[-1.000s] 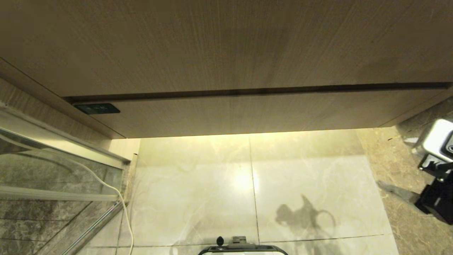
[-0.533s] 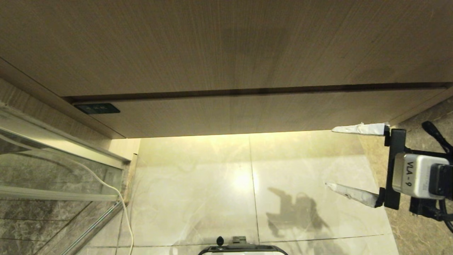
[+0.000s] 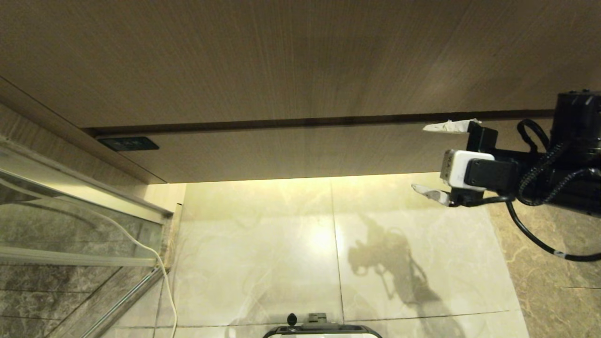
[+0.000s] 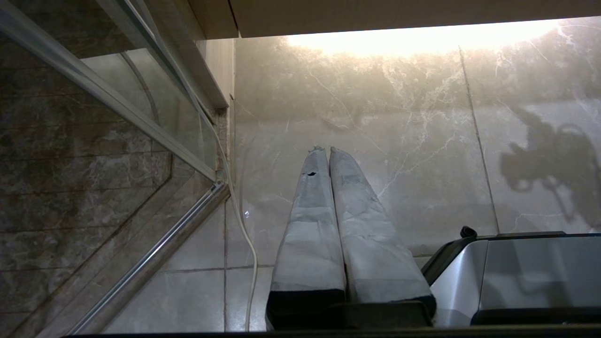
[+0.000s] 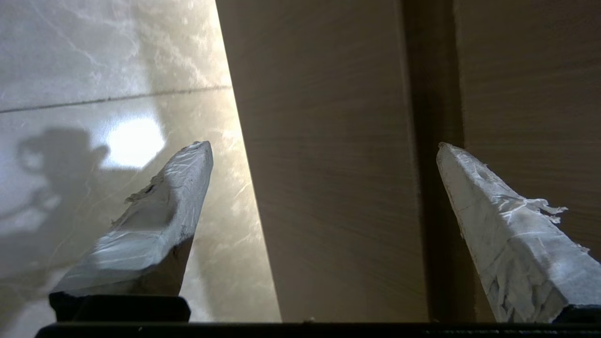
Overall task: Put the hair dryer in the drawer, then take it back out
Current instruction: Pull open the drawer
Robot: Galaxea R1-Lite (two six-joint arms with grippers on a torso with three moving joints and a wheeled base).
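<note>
Head view. The drawer (image 3: 328, 152) is closed, its low wood-grain front set under the taller wood-grain panel (image 3: 281, 56), with a dark gap between them and a small black plate (image 3: 128, 143) at its left end. The right gripper (image 3: 429, 159) hangs at the drawer's right end with fingers spread wide and empty: the upper fingertip (image 3: 441, 126) lies at the gap above the drawer front, the lower one just below the drawer's bottom edge, over the marble floor (image 3: 263, 253). The hair dryer is not visible in any view. Judged from this, the step in hand is opening the drawer; the next move calls for hooking a finger into the gap and pulling outward.

Left wrist view. The left gripper (image 4: 324, 152) is parked low, well apart from the drawer, fingers pressed together on nothing, above the floor beside a glass shower partition (image 4: 122, 122) and a white cable (image 4: 244, 230).

Right wrist view. The two taped fingers stand far apart, straddling the drawer front (image 5: 328, 164); one fingertip (image 5: 195, 155) is over the floor, the other at the dark gap. Whether either touches the wood cannot be told.
</note>
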